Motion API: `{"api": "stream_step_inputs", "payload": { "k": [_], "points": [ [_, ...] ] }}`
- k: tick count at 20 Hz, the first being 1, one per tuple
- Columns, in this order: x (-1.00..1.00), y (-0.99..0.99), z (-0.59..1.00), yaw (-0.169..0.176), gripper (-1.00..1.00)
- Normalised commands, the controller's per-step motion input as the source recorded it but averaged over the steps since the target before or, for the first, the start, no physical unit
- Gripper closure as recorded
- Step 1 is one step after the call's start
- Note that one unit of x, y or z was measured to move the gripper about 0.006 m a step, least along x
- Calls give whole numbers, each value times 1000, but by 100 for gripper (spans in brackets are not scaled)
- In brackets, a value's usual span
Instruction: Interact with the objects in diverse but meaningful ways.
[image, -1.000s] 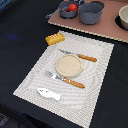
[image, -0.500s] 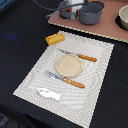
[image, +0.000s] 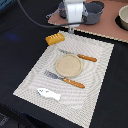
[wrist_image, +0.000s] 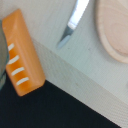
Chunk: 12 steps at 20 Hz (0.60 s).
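Hovering gripper (image: 71, 30) above far mat edge, just right of bread loaf (image: 55, 38); jaw state cannot tell; fish (image: 49, 93) near.

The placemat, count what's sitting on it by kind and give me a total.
Bread loaf: 1
Round wooden plate: 1
Knife: 1
Fork: 1
White fish: 1
Total: 5 things on the placemat
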Motion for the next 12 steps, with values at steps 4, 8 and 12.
{"api": "stream_step_inputs", "payload": {
  "k": [4,8,12],
  "points": [
    [329,-851,0,-26,-100],
    [307,-836,0,-31,-100],
    [304,-841,0,-31,-100]
  ]
}}
